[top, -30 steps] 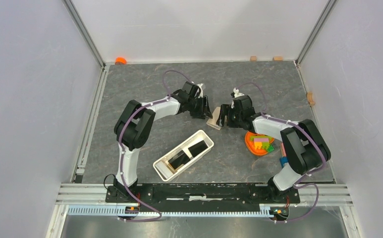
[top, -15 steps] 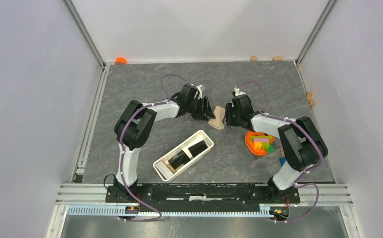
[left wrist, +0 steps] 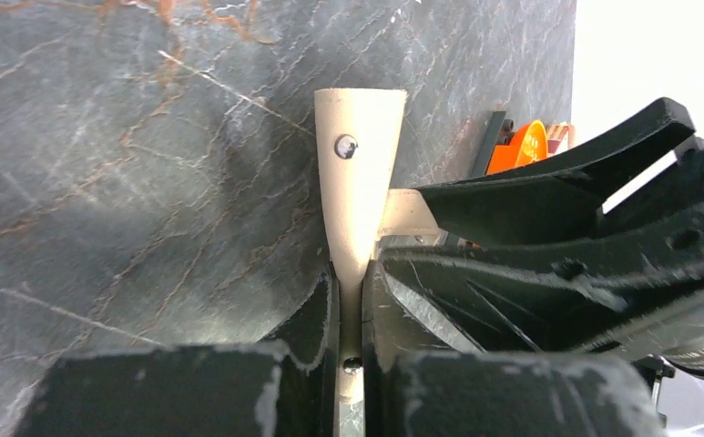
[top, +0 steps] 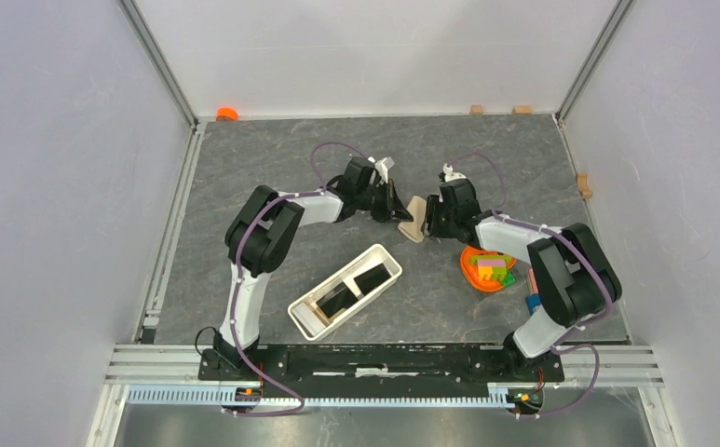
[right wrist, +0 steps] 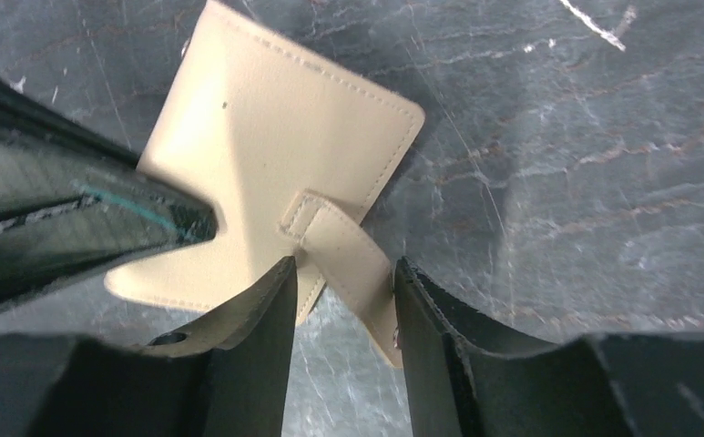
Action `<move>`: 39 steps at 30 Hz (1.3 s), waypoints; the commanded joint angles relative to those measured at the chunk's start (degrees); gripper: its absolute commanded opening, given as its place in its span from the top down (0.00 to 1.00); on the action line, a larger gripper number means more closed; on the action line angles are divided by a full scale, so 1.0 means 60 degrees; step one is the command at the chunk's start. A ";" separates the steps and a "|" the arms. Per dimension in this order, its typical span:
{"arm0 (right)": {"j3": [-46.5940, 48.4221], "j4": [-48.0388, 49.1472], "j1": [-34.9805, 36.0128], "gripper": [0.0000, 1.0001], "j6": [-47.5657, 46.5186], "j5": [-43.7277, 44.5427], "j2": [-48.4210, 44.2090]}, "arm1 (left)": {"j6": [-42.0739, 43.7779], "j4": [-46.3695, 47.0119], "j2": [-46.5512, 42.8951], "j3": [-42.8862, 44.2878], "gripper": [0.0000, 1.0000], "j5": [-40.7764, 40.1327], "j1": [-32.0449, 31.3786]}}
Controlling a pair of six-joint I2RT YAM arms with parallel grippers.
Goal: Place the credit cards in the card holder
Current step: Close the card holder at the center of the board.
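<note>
Two black credit cards [top: 370,277] [top: 337,298] lie in a long white tray [top: 305,323] near the front. A beige leather card holder [top: 415,220] with a snap strap sits mid-table between both grippers. My left gripper [top: 400,207] is shut on its beige flap [left wrist: 359,173], jaws [left wrist: 351,282] pressed on it. My right gripper [top: 427,219] is open. In the right wrist view its fingers [right wrist: 343,273] straddle the strap [right wrist: 348,259] of the holder [right wrist: 275,146], which touches the right finger.
An orange bowl [top: 488,268] of coloured blocks stands right of the holder, close under my right arm. A blue block [top: 531,303] lies beside it. Small wooden blocks [top: 584,183] sit along the right and back edges. An orange object [top: 226,114] is at the back left corner.
My left gripper has shifted right and up toward the right gripper, turning with the holder. The holder has moved slightly back. The tray and cards have not moved.
</note>
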 commanded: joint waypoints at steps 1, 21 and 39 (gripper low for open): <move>-0.0239 -0.0418 -0.0255 0.47 -0.0571 0.0180 -0.1229 | 0.0496 0.0554 -0.0586 0.0106 0.98 -0.0024 -0.0186; -0.0942 0.3291 -0.1563 0.02 -0.0669 -0.8298 -0.6685 | 0.2285 0.1553 -0.8260 -0.3976 0.98 0.1580 -0.0083; 0.0443 0.1974 0.0693 1.00 -0.2067 -0.8766 -0.6134 | 0.2900 -0.0778 -1.0783 -0.4543 0.54 0.2128 -0.0095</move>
